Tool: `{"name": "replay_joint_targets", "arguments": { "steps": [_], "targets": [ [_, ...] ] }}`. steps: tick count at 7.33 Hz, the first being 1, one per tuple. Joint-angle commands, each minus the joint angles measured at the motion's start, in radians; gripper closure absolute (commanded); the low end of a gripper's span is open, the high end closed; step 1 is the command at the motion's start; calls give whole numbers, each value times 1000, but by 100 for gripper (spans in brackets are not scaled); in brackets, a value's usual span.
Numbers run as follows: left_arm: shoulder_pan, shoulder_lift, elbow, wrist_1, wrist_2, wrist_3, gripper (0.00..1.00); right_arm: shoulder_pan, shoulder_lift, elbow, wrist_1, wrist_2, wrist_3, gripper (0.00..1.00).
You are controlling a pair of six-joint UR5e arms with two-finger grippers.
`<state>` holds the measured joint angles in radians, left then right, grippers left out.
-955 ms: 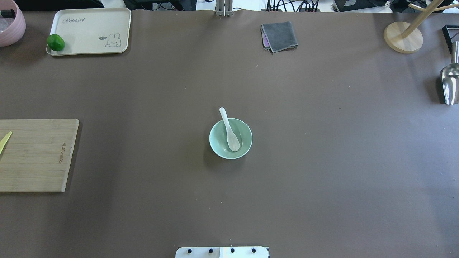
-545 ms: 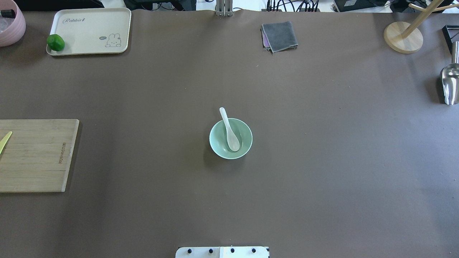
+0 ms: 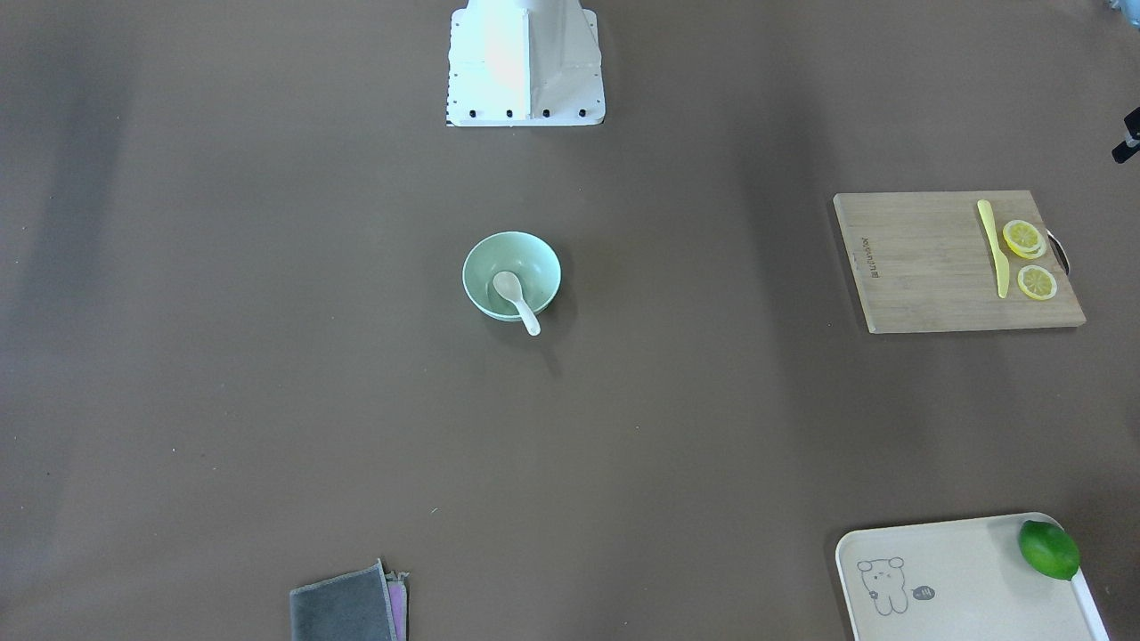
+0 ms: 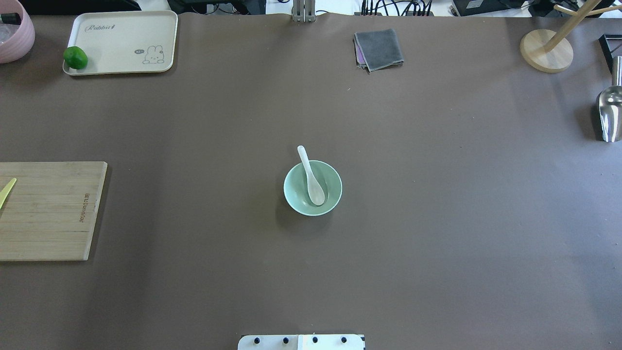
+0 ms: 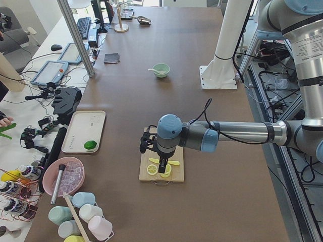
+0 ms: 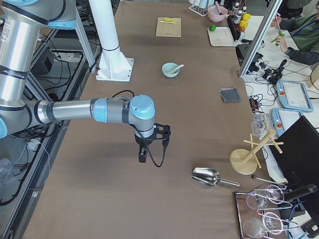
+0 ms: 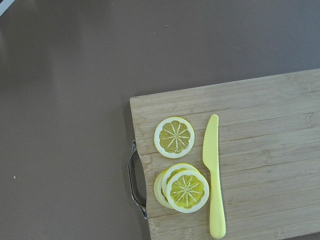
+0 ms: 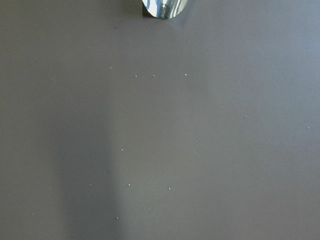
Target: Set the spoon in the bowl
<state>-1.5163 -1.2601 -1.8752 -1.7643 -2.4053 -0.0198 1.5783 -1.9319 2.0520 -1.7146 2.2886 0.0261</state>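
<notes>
The white spoon lies in the mint-green bowl at the table's middle, scoop inside and handle over the far rim. Both also show in the front-facing view, the spoon in the bowl. My left gripper hangs over the cutting board at the table's left end, far from the bowl. My right gripper hangs over bare table at the right end. Both show only in the side views, and both are open.
A wooden cutting board holds a yellow knife and lemon slices. A cream tray with a lime, a grey cloth, a wooden stand and a metal scoop lie around the edges.
</notes>
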Motion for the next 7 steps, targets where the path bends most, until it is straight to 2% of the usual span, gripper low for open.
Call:
{"name": "replay_joint_targets", "arguments": {
  "steps": [1,7],
  "targets": [
    [-10,1,-9,-20,3,0,2,-1,1,2,1,0,0,0],
    [-13,1,-10,-50,2,0,2,-1,1,-3,41,2,2,0]
  ]
}}
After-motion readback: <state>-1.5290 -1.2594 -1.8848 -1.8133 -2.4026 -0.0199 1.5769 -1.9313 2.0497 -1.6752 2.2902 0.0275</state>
